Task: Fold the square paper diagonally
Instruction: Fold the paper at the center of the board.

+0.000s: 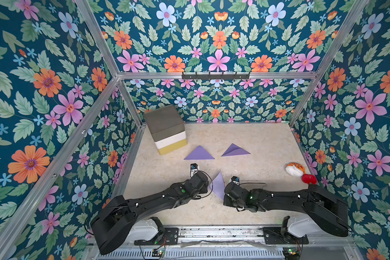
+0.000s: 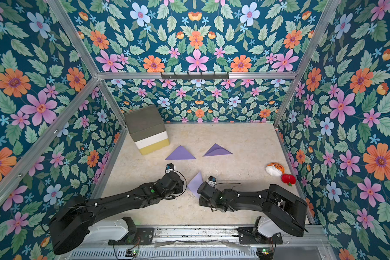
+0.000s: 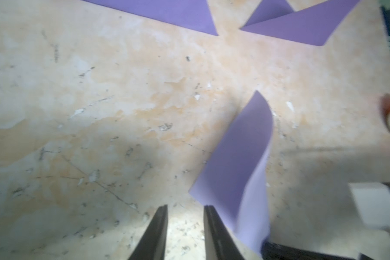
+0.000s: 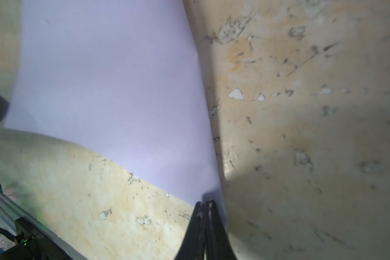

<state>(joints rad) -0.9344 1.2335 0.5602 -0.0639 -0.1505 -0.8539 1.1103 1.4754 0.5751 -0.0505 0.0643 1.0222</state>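
Observation:
The square paper [image 1: 218,185], a lavender sheet, stands curled and partly raised off the table between my two wrists in both top views [image 2: 196,183]. In the right wrist view my right gripper [image 4: 204,203] is shut on one corner of the paper [image 4: 110,90], which bends away above the table. In the left wrist view my left gripper [image 3: 186,208] is open by a narrow gap, with only bare table between its fingers. The paper [image 3: 234,157] hangs just beside one of its fingers [image 3: 208,216]. Both sets of fingers are hidden under the wrists in the top views.
Two folded purple triangles [image 1: 199,153] [image 1: 234,150] lie further back on the table. A stack of grey, white and yellow blocks [image 1: 167,128] stands at the back left. A tiger toy [image 1: 295,169] and a red toy [image 1: 309,179] sit by the right wall.

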